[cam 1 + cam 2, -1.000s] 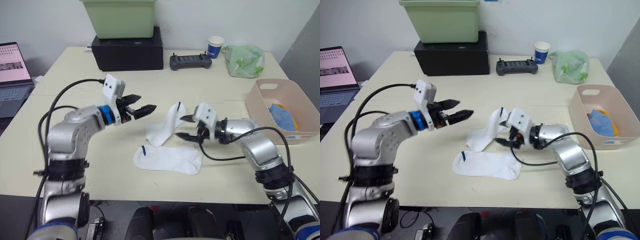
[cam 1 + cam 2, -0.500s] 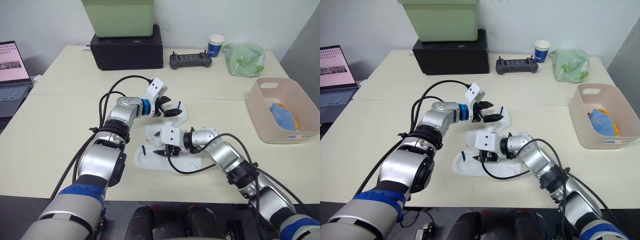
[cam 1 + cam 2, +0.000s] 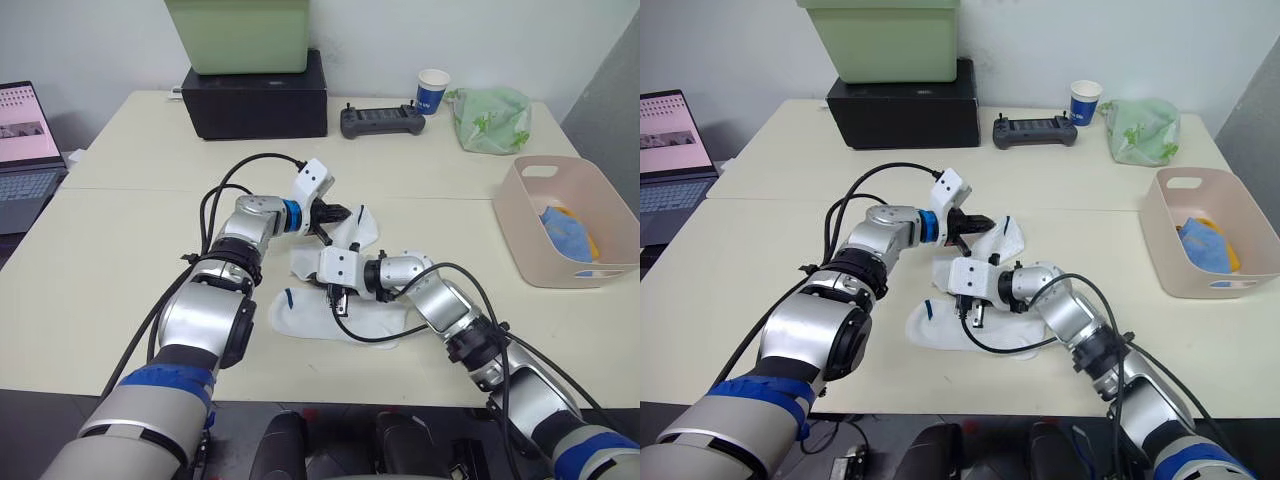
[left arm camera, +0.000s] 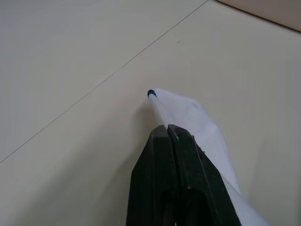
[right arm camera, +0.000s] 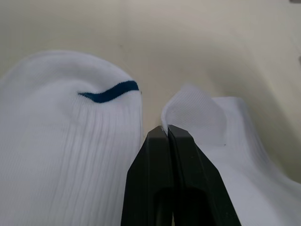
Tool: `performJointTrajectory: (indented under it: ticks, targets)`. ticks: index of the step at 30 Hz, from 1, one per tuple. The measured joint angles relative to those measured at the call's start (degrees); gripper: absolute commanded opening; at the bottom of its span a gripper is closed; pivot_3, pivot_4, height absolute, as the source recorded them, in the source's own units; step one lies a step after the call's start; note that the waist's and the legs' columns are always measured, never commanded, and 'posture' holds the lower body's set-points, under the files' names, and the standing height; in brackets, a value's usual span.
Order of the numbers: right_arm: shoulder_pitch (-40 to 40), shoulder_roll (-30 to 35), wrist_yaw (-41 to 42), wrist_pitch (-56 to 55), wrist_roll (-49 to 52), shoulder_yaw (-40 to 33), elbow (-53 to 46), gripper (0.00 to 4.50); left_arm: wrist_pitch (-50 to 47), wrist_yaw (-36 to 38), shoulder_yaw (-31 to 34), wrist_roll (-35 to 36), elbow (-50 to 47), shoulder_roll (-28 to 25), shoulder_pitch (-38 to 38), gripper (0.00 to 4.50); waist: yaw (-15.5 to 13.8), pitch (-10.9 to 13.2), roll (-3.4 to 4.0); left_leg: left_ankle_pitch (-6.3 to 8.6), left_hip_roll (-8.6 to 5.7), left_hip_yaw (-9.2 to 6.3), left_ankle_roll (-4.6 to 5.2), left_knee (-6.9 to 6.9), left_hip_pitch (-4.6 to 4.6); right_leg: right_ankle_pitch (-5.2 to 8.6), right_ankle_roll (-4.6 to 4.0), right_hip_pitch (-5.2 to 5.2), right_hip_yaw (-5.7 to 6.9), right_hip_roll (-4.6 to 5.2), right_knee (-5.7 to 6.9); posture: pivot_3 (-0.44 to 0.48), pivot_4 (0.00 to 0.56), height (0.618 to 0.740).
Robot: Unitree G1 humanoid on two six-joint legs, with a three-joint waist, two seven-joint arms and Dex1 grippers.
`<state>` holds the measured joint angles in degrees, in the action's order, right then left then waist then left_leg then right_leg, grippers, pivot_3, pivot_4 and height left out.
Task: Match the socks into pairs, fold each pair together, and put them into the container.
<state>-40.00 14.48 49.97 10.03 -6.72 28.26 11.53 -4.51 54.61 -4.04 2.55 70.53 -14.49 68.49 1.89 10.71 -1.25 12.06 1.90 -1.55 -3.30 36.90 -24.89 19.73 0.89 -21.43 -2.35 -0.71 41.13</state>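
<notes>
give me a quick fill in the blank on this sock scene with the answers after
1. The two socks on the table between the grippers are ____ in colour.
2. The left gripper is shut on the sock nearer the black box, and its fingers are ____.
3. The paper cup stands beside the pale ____ bag.
4. The pink basin holds a ____ sock.

Answers: white; closed; green; blue

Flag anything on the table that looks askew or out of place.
Only the two white socks: the far white sock lies crooked and rumpled, one end lifted in the shut left hand, close beside the near white sock. Nothing spilled or damaged.
</notes>
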Motion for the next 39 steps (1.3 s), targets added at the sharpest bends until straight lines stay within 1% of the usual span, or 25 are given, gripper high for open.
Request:
performJointTrajectory:
  ticks: [6,10,13,15,17,19,21,22,24,25,27,30,32,34,35,36,37,38,39]
  targets:
    - [0.87,2.06,3.14,0.99,4.44,-3.6,-5.72,0.0,-1.79,0.14,3.0,0.81,-0.19,-2.45,-0.21,0.05,-0.02,0.0,0.0,0.0,-0.01,-0.01,0.0,0.0,0.0,0.0,0.0,0.01,0.01,0.01,0.0,0.0,0.15,0.74]
    - [1.06,5.2,6.5,-0.04,6.51,-4.8,-8.43,0.0,-4.39,0.76,5.7,2.16,-1.0,-3.11,-1.19,0.05,-0.03,0.0,0.0,0.0,-0.03,-0.02,0.01,0.01,0.0,0.0,0.0,0.02,0.03,0.01,0.0,0.0,0.15,0.74]
    - [1.85,7.76,8.89,-2.94,8.21,-5.28,-9.89,0.0,-6.81,0.16,6.68,2.65,-3.81,-3.84,-3.2,0.05,0.0,0.0,0.0,0.0,-0.02,-0.03,0.01,0.01,0.0,0.0,0.0,0.02,0.03,0.01,-0.01,0.0,0.15,0.74]
    - [3.22,9.6,10.57,-4.06,10.9,-7.59,-11.41,0.0,-11.41,-0.59,7.76,4.05,-10.05,-5.32,-6.27,0.05,0.09,0.0,0.0,0.0,0.04,-0.05,0.0,0.0,0.0,0.0,0.0,0.01,0.0,0.09,0.01,0.0,0.15,0.74]
    - [4.12,12.96,12.61,-5.64,13.67,-11.16,-12.1,0.0,-18.95,-2.24,10.02,6.81,-22.29,-7.12,-11.93,0.05,0.21,0.0,0.01,0.0,0.45,-0.07,0.0,0.0,0.01,0.0,0.0,0.03,-0.02,0.13,0.0,0.0,0.15,0.74]
    - [4.94,16.37,13.97,-7.88,14.77,-14.32,-11.94,0.0,-26.19,-5.14,12.24,9.66,-34.05,-7.86,-17.78,0.05,0.04,0.0,0.01,0.0,0.49,-0.1,0.0,0.03,0.02,0.0,0.0,0.09,-0.04,0.12,-0.02,0.0,0.15,0.74]
    - [5.99,18.16,15.09,-10.24,14.86,-15.75,-11.12,0.0,-32.72,-7.87,13.96,12.89,-44.01,-7.08,-22.4,0.05,-0.06,0.0,0.0,0.0,0.52,-0.13,0.0,0.05,0.06,0.0,0.0,0.15,-0.08,0.11,-0.02,0.0,0.15,0.74]
    - [7.09,18.92,15.96,-11.46,15.04,-15.93,-10.77,0.0,-36.55,-9.97,14.49,14.43,-51.31,-5.94,-25.62,0.05,-0.08,0.0,0.0,0.0,0.52,-0.14,0.0,0.06,0.08,0.0,0.0,0.2,-0.12,0.11,-0.02,0.0,0.15,0.74]
    - [9.18,19.13,17.47,-12.26,15.64,-15.87,-9.89,0.0,-40.87,-13.05,13.42,15.75,-63.19,-4.5,-32.04,0.05,-0.09,0.0,0.0,0.0,0.51,-0.13,0.0,0.05,0.09,0.0,0.0,0.24,-0.16,0.1,-0.05,0.0,0.15,0.74]
    - [10.08,19.05,17.96,-12.27,16.05,-15.79,-9.5,0.0,-42.36,-14.51,12.84,16.3,-67.2,-3.6,-34.77,0.05,-0.11,0.0,0.0,0.0,0.52,-0.13,0.0,0.06,0.09,0.0,0.0,0.24,-0.17,0.1,-0.04,0.0,0.15,0.74]
    - [11.29,19.02,18.6,-12.33,16.64,-15.73,-9.13,0.0,-43.84,-17.24,12.15,16.86,-71.21,-1.67,-38.08,0.05,-0.19,0.0,0.0,0.01,0.52,-0.1,0.01,0.08,0.1,-0.01,-0.01,0.24,-0.15,0.08,0.0,0.0,0.15,0.74]
    - [12.82,18.98,18.46,-12.54,17.03,-15.75,-9.17,0.64,-41.96,-19.96,12.21,16.83,-73.34,-1.35,-39.01,0.62,-0.2,0.0,0.0,0.07,0.56,-0.01,0.13,0.08,0.12,-0.02,-0.02,0.27,-0.13,-0.01,0.0,0.0,0.15,0.74]
    - [13.67,19.25,18.17,-11.83,17.15,-16.0,-9.45,1.33,-39.69,-19.91,11.64,16.54,-73.47,-2.57,-39.02,1.26,-0.13,0.0,0.0,0.06,0.58,0.04,0.11,0.06,0.14,-0.01,-0.01,0.26,-0.15,-0.03,-0.01,0.0,0.15,0.74]
    - [14.79,20.38,18.03,-11.47,17.14,-16.29,-10.12,2.02,-36.62,-18.23,10.09,15.94,-73.02,-4.87,-39.05,1.91,-0.18,0.0,0.0,0.01,0.58,0.07,0.01,0.03,0.13,-0.01,-0.01,0.26,-0.14,-0.04,-0.04,0.0,0.15,0.74]
    - [16.72,21.87,17.41,-10.01,17.64,-17.77,-11.87,2.41,-32.72,-15.95,7.86,14.65,-70.94,-6.78,-38.26,2.27,-0.26,0.0,0.01,0.01,0.57,0.09,0.0,0.02,0.13,-0.01,-0.01,0.26,-0.14,-0.04,-0.05,0.0,0.15,0.74]
    - [17.99,22.89,16.93,-8.69,18.05,-19.01,-12.69,2.78,-30.15,-14.42,7.07,13.84,-69.2,-7.93,-37.69,2.63,-0.4,0.0,0.0,0.01,0.56,0.1,0.01,0.02,0.13,-0.01,-0.01,0.3,-0.11,-0.05,-0.09,0.0,0.15,0.74]
    - [19.88,24.11,15.74,-6.34,19.05,-21.04,-14.21,3.05,-26.71,-12.73,6.14,12.75,-65.81,-8.96,-36.3,2.87,-0.67,0.0,0.0,0.01,0.53,0.11,0.01,0.02,0.13,-0.01,-0.01,0.31,-0.08,-0.05,-0.1,0.0,0.15,0.74]
    - [22.71,25.09,13.14,-0.75,21.13,-24.25,-17.28,3.44,-21.76,-10.91,4.87,10.98,-59.23,-9.78,-33.15,3.25,-1.2,0.0,0.0,0.01,0.49,0.11,0.02,0.04,0.13,-0.01,-0.01,0.32,-0.07,-0.05,-0.09,0.0,0.15,0.74]
    - [24.2,25.21,10.77,4.13,22.8,-26.2,-19.86,3.45,-18.32,-9.93,4.07,9.56,-54.75,-10.18,-30.76,3.58,-1.39,0.0,0.0,0.03,0.5,0.15,0.04,0.05,0.13,-0.01,-0.01,0.31,-0.1,-0.09,-0.1,0.0,0.15,0.74]
